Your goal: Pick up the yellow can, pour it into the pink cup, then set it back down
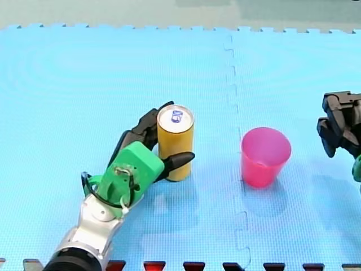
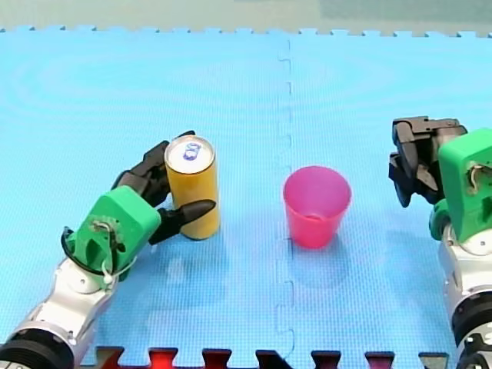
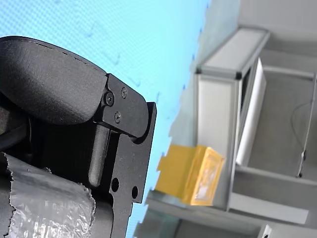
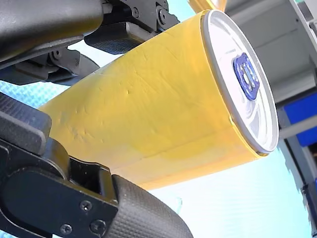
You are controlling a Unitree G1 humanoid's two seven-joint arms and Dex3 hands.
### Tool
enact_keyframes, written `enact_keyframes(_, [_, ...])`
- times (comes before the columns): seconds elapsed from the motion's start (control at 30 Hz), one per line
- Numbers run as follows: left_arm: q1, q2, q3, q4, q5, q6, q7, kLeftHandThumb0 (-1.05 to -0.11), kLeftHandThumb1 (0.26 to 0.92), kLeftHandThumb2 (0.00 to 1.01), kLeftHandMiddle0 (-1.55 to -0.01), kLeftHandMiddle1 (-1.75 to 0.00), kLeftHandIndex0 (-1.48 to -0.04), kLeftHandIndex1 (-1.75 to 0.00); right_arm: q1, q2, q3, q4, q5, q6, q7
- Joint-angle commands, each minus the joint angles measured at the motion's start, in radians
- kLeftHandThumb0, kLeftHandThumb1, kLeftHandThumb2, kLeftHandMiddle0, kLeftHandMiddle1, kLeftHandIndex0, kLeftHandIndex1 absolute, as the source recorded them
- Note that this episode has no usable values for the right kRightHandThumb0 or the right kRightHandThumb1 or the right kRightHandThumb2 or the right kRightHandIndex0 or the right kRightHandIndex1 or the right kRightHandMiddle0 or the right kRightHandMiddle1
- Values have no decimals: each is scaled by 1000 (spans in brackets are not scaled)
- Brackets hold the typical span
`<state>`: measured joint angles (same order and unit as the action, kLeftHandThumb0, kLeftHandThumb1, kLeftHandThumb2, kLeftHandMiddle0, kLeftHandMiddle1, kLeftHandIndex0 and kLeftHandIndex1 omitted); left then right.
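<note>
The yellow can (image 1: 175, 148) stands upright on the blue foam mat, left of centre, with its silver lid and blue tab facing up. My left hand (image 1: 172, 135) is shut on it: the thumb crosses the front low down and the other fingers (image 1: 148, 125) wrap around its back left side. The second wrist view shows the can (image 4: 148, 114) close up between black fingers (image 4: 124, 37) that press on its wall. The pink cup (image 1: 265, 158) stands upright to the can's right, a short gap away. My right hand (image 2: 415, 161) is over the mat at the far right, beyond the cup, holding nothing.
A jigsaw seam (image 1: 237, 101) in the mat runs front to back between can and cup. The mat's front edge (image 1: 192, 265) has red and black blocks. In the first wrist view, a yellow box (image 3: 193, 173) and a grey cabinet (image 3: 223, 129) stand past the mat's edge.
</note>
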<state>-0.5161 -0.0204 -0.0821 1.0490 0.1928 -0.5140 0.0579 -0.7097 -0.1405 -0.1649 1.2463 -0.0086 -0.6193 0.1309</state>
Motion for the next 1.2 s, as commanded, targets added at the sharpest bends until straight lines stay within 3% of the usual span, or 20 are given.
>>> enact_keyframes(0.0, [-2,3,-5,-13,3,19,8,-947,807,2,-475,-3,-357,-3,-2,-6,3,-1,-2,0,-8])
enact_keyframes(0.23, [-8,-4,-7,-50,0,95,23,-948,809,1,-513,-19,-392,-15,-3,-5,5,-2,-2,-1,-10])
enact_keyframes(0.4, [-25,-13,-4,-68,-1,165,53,-916,814,2,-619,-51,-504,-41,-2,-2,7,-2,-3,-3,-15])
enact_keyframes(0.77, [-61,-26,1,19,4,123,121,-849,802,0,-739,-54,-577,-28,0,1,0,-2,7,0,-11])
enact_keyframes(0.83, [-64,-34,12,32,-5,113,144,-735,784,1,-841,-59,-759,-51,1,1,-1,-2,8,0,-9])
enact_keyframes(0.87, [-65,-39,22,37,-15,107,155,-649,771,1,-892,-56,-835,-48,2,1,-2,-1,9,-1,-7])
enact_keyframes(0.9, [-66,-43,31,40,-23,101,161,-497,758,1,-987,-69,-941,-55,2,1,-3,-1,10,-1,-5])
enact_keyframes(0.97, [-65,-50,46,44,-43,86,161,-381,758,3,-1133,-85,-1055,-51,3,2,-5,-1,12,-2,-3])
enact_keyframes(1.07, [-56,-56,75,46,-85,50,128,-329,769,4,-1318,-114,-1207,-63,5,3,-7,-2,14,-3,0])
enact_keyframes(1.17, [-57,-54,83,53,-98,38,106,-335,772,3,-1360,-105,-1249,-54,5,3,-8,-2,15,-3,2])
